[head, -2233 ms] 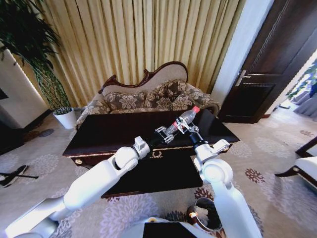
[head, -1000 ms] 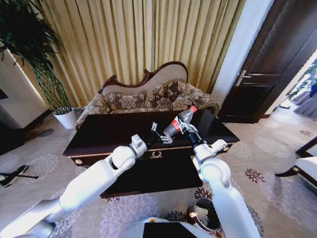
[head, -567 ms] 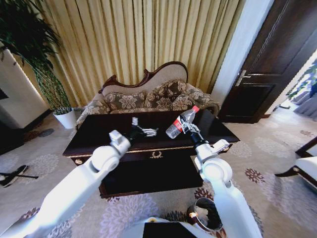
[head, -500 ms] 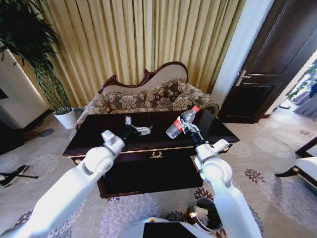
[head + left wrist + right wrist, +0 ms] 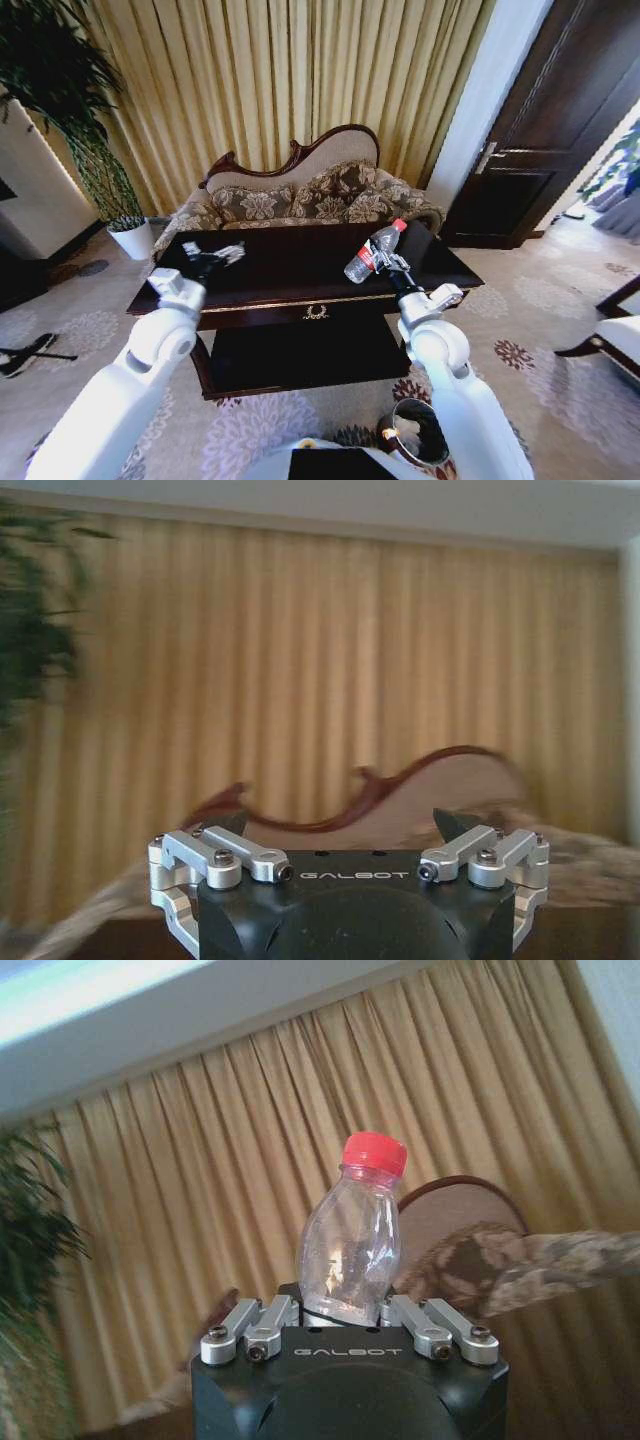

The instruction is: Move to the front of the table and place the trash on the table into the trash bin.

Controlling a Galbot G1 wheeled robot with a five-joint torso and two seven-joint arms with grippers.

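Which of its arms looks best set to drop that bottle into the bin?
The right, probably. The right gripper already holds the bottle, and the trash bin stands on the floor on that side. The left gripper is at the table's far left end.

Sofa [image 5: 300, 195] w/ gold curtains [image 5: 280, 80] behind, plant [image 5: 60, 90] left.

Gold pleated curtains [image 5: 290, 80] hang behind a carved-back patterned sofa [image 5: 300, 195], with a leafy potted plant [image 5: 70, 120] to the left, a dark panelled door [image 5: 560, 120] to the right, and floral-patterned carpet [image 5: 520, 300] covering the floor.
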